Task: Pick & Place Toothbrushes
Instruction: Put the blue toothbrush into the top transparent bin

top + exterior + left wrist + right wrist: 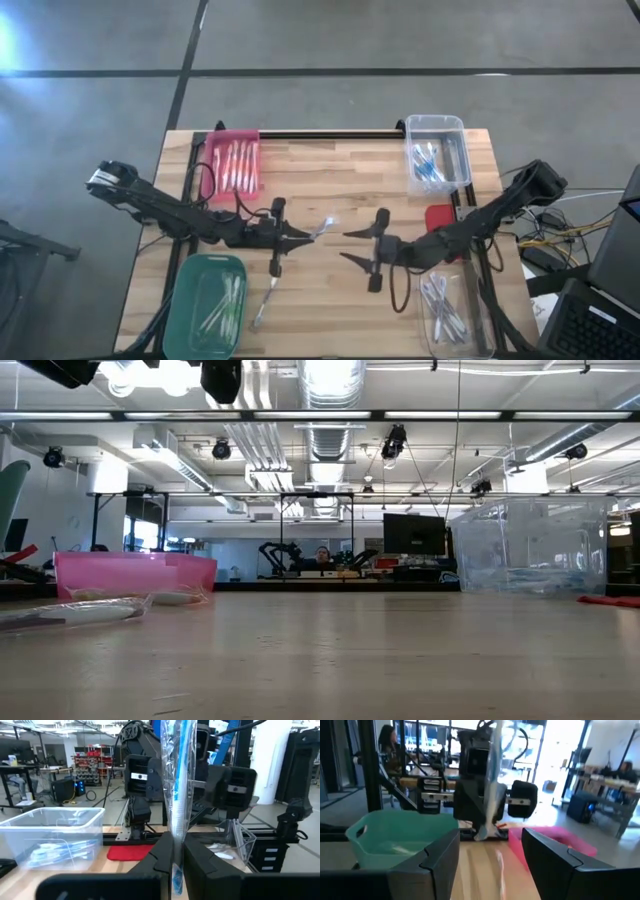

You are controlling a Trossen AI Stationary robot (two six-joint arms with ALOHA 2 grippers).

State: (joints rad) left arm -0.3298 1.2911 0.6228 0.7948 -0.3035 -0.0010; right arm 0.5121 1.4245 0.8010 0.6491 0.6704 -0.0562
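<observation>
Left gripper (305, 236) pinches wrapped toothbrush (322, 227) | right gripper (352, 246) half open, empty | risk: thin, slippery wrapper, toothbrush may slip and fall

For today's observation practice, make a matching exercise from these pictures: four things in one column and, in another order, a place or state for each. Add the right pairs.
Column one:
1. left gripper
2. right gripper
3. pink bin
4. green bin

Column two:
a. at the table's near left corner
b. open and holding nothing
c. shut on a wrapped toothbrush
d. at the table's far left edge

Pairs: 1-c, 2-b, 3-d, 4-a
</observation>
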